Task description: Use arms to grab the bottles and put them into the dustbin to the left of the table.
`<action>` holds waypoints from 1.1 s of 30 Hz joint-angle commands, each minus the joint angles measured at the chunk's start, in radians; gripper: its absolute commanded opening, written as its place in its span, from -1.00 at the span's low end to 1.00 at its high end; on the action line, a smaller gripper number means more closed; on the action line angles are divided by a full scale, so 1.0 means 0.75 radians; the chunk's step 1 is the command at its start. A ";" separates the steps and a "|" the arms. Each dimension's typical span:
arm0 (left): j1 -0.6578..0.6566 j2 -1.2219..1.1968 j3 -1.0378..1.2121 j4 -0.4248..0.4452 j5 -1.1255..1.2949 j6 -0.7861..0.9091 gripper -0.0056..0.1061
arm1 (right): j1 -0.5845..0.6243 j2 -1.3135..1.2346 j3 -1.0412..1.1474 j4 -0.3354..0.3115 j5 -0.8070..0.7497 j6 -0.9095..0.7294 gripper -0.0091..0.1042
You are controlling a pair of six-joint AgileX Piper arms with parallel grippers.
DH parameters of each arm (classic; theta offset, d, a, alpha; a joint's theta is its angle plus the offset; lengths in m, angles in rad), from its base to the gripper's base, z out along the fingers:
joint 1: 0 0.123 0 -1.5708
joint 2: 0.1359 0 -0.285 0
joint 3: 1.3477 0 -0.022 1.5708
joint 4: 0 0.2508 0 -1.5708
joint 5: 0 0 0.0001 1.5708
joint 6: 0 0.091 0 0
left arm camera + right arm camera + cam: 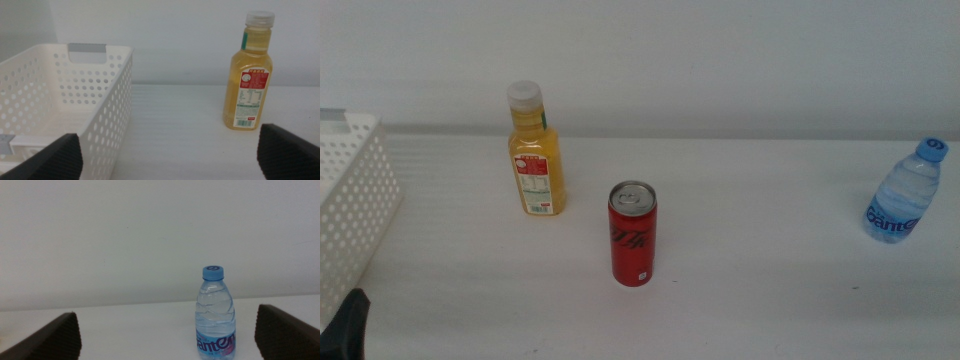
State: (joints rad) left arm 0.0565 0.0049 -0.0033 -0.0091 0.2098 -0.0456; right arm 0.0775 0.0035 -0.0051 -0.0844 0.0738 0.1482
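An orange juice bottle [536,155] with a white cap stands upright at the back left of the white table [770,290]. A red can [633,234] stands upright in the middle. A small clear water bottle [905,193] with a blue cap stands at the far right. The white perforated dustbin [350,200] sits at the left edge. My left gripper [350,325] shows only at the bottom left corner. In the left wrist view it [170,160] is open and empty, facing the dustbin [65,100] and the juice bottle [248,75]. My right gripper [167,345] is open and empty, facing the water bottle [215,312].
A plain white wall runs behind the table. The dustbin's inside shows nothing in it in the left wrist view. Bare tabletop lies between the can and the water bottle.
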 commanded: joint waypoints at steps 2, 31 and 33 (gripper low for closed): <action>-0.038 -0.022 0.054 -0.008 -0.058 -0.010 0.78 | -0.011 -0.052 0.058 -0.008 -0.011 -0.008 0.80; -1.213 1.880 0.049 -0.374 -1.778 0.045 0.78 | -0.011 -0.052 0.058 -0.008 -0.011 -0.008 0.80; -1.213 1.957 0.049 -0.369 -1.862 0.018 0.78 | -0.011 -0.052 0.058 -0.008 -0.011 -0.008 0.80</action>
State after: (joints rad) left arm -0.8460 1.4287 -0.0051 -0.2721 -1.0948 -0.0143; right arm 0.0775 0.0035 -0.0051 -0.0844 0.0738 0.1482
